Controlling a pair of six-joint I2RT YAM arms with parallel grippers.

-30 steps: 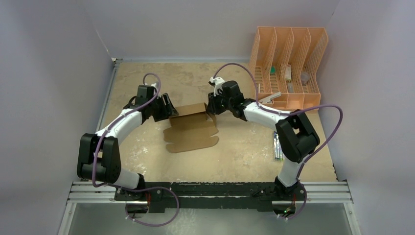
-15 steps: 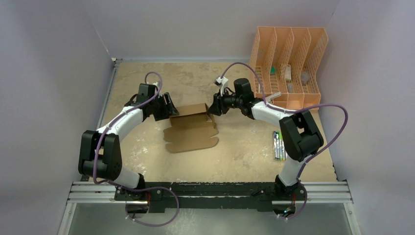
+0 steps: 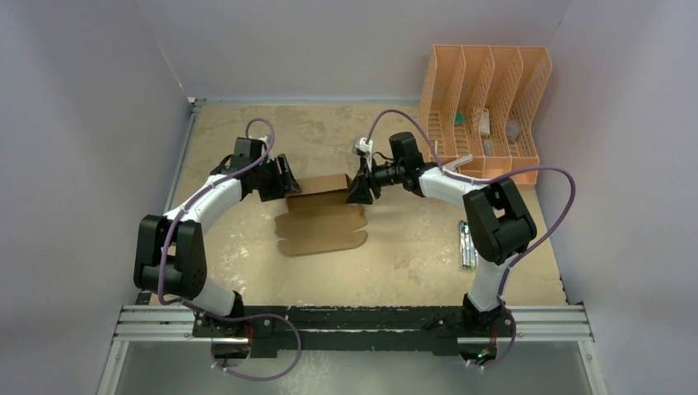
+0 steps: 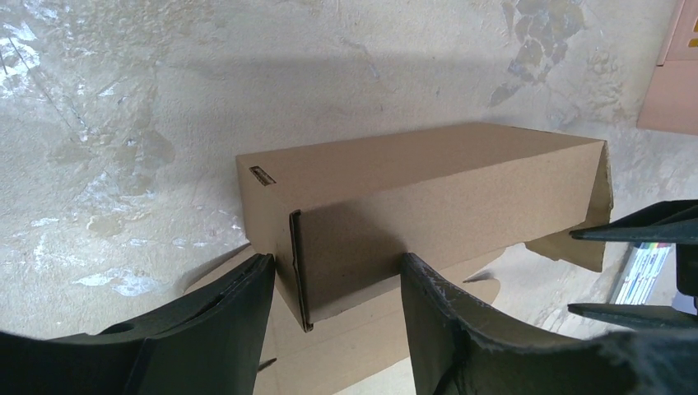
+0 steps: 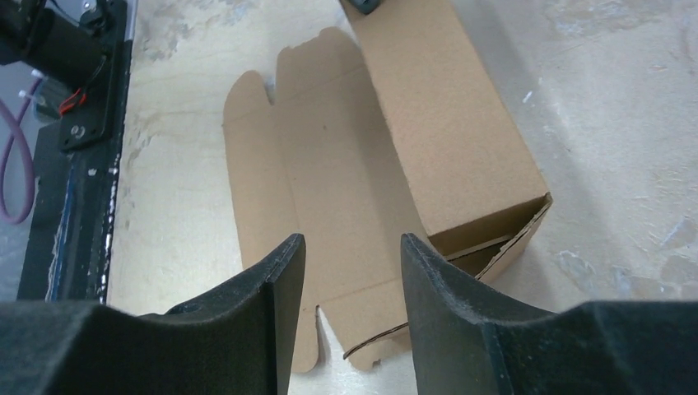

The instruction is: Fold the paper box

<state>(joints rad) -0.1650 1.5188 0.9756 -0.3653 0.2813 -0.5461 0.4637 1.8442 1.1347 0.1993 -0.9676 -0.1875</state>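
Note:
The paper box (image 3: 323,210) is plain brown cardboard, partly folded: a raised box body at the back and flat tabbed flaps lying toward the near side. My left gripper (image 3: 290,184) is part shut on the box's left end; in the left wrist view the box's end (image 4: 346,247) is clamped between my fingers. My right gripper (image 3: 356,190) is open at the box's right end. In the right wrist view it hovers over the flat flaps (image 5: 321,189), with the open box end (image 5: 494,239) to the right of the fingers.
An orange plastic file rack (image 3: 486,111) stands at the back right with small items in it. A pack of coloured markers (image 3: 467,244) lies on the table right of the box. Walls enclose the table on three sides.
My right gripper has turned at the wrist and risen slightly at the box's right end. The left gripper and the box have stayed about where they were.

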